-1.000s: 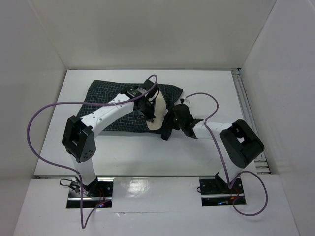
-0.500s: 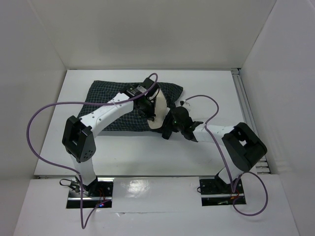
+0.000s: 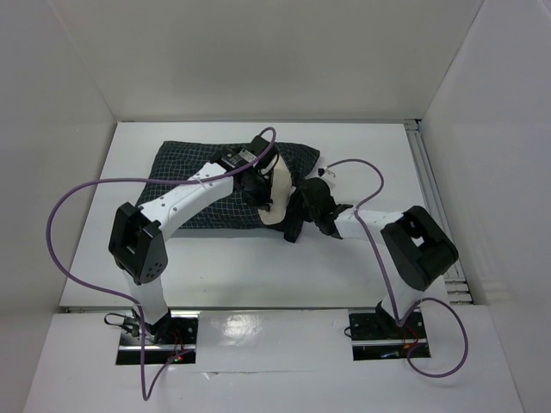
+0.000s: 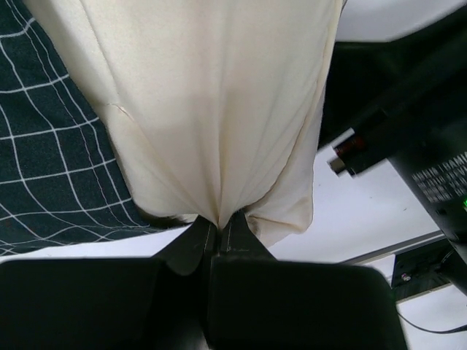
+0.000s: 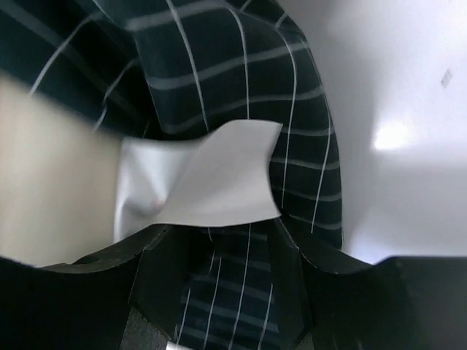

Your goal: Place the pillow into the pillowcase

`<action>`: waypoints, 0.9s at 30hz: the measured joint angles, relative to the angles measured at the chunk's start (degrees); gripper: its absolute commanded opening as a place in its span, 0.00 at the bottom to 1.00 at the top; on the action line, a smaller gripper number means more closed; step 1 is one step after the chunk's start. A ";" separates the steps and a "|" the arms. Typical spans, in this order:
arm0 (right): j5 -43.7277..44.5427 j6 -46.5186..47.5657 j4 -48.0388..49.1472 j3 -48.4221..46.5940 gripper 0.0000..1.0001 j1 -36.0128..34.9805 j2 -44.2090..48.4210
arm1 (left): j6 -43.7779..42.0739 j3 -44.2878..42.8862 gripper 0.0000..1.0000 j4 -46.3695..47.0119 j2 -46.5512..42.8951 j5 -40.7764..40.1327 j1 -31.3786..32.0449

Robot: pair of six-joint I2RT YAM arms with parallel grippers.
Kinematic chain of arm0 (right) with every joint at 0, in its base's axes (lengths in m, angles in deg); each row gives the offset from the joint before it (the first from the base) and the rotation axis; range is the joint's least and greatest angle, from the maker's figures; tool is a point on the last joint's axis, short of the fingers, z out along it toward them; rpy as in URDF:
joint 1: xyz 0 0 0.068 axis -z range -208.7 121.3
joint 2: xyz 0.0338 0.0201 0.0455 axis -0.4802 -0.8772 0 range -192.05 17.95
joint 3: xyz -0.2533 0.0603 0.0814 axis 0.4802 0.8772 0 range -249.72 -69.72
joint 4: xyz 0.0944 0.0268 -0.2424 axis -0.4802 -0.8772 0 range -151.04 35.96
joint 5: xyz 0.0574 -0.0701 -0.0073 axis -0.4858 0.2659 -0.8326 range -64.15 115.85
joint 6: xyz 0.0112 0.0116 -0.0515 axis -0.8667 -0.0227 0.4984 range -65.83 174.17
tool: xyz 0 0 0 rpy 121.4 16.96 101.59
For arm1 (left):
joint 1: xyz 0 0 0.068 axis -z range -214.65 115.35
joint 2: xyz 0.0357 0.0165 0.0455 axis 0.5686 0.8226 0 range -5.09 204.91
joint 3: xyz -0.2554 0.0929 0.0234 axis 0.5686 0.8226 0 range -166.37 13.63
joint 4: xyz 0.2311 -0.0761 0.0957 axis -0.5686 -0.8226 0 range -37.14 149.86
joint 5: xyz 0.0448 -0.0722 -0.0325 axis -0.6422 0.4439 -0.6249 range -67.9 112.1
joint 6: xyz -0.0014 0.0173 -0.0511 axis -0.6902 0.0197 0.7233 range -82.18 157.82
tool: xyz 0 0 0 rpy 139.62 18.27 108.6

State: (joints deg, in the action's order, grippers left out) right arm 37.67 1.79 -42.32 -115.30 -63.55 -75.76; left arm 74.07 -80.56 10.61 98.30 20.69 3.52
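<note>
**Top view.** The pillowcase (image 3: 185, 163) is lying on the table (image 3: 344, 258). The pillow (image 3: 277, 191) is showing only as a cream strip at the pillowcase's right mouth, so most of it is apparently inside. The left gripper (image 3: 265, 203) is reaching across the pillowcase to that strip. The right gripper (image 3: 298, 220) is working at the mouth's near corner.

**Left wrist view.** The left jaws are pinching tight on a gathered fold of pillow, just beside the pillowcase.

**Right wrist view.** The right jaws are standing partly apart with checked fabric running between them. They are not yet clamping it. A white tag (image 5: 211, 179) is poking out at the pillowcase hem.

**Risks, as judged.** A loose hem may be slipping free, letting the mouth fold under the pillow's corner. The tight left pinch may be dragging the pillow outward on withdrawal.
</note>
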 measured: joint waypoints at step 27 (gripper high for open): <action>-10.14 17.66 -7.67 3.98 0.00 1.03 22.01 | 15.52 -4.02 0.00 2.49 8.31 -4.26 -2.27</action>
State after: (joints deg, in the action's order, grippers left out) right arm 27.52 19.45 -49.99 -111.33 -62.52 -53.75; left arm 89.59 -84.59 13.10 106.61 16.43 1.25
